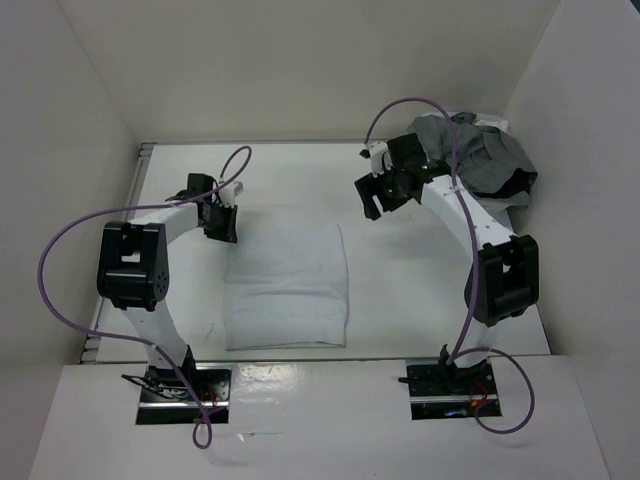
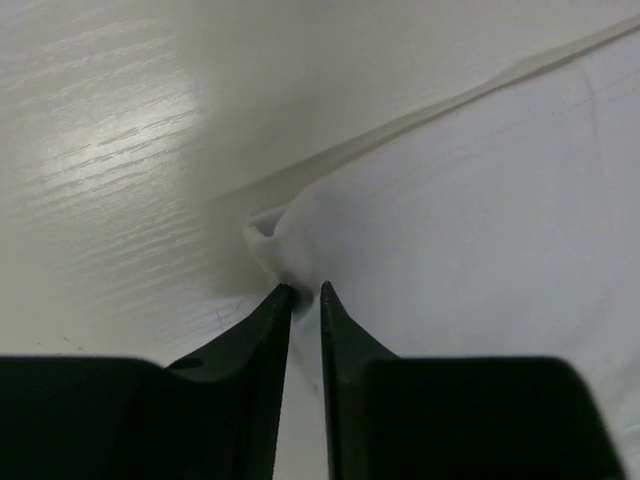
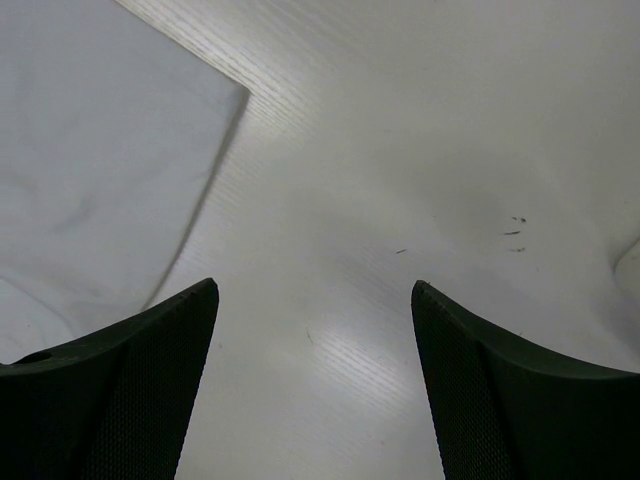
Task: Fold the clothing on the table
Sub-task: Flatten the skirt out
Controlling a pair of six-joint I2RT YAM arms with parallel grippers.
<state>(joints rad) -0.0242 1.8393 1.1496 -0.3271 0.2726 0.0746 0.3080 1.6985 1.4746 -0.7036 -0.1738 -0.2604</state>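
**L fingers on the cloth's far-left corner; R fingers wide, off to its right.**

Your left fingers point(image 2: 305, 292) are almost pressed together w/ a pucker of the white folded rectangular cloth point(image 1: 285, 290) at their tips. It reads as a pinch on the far-left corner, though a shallow one. From that corner the cloth lies to the right & toward the arm bases, flat on the flat white desk point(image 1: 400, 300), approx. mid-desk, edges square to it. Your right fingers point(image 3: 315, 290) are spread wide over bare desk, holding nothing; the cloth's far-right corner is near, off to their left, not touching. So the L arm has its corner; R is nearer the other far one & prob. must shift left to reach it. A crumpled grey garment heap point(image 1: 480, 155) sits in the desk's far-right corner, behind the R arm.
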